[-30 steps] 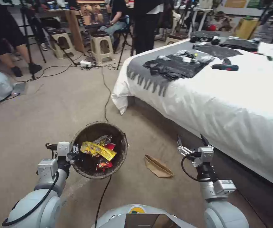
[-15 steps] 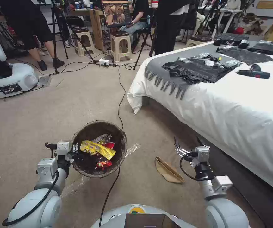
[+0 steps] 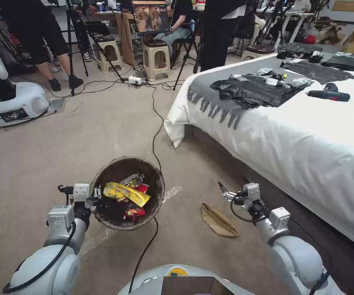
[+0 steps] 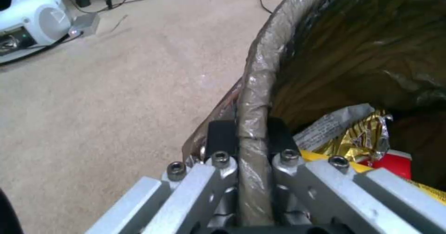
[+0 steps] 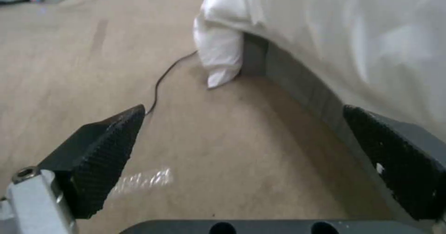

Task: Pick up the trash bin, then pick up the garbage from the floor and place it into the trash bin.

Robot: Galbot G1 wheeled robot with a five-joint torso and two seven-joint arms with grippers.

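Observation:
The trash bin [image 3: 119,168], round with a dark liner over its rim [image 4: 260,70], hangs above the carpet at lower left. My left gripper [image 3: 97,192] is shut on that rim, one finger inside and one outside [image 4: 247,136]. Inside lie garbage pieces: a yellow wrapper [image 3: 127,194], a red one [image 3: 135,212] and a gold-and-silver one [image 4: 353,133]. A flat brown paper bag [image 3: 218,220] lies on the floor right of the bin. My right gripper [image 3: 233,186] is open just above and beyond the bag, near the bed's side, its black pads [image 5: 111,140] wide apart over bare carpet.
A bed with a white sheet [image 3: 308,139] fills the right side, close to my right arm. A black cable [image 3: 156,131] runs across the carpet and passes under the bin. Another robot's base [image 3: 17,102] sits far left. Stools, tripods and people stand at the back.
The camera swung between the oldest frame and the later ones. Since then my right arm has dropped and turned left toward the paper bag. The left gripper and bin are unmoved.

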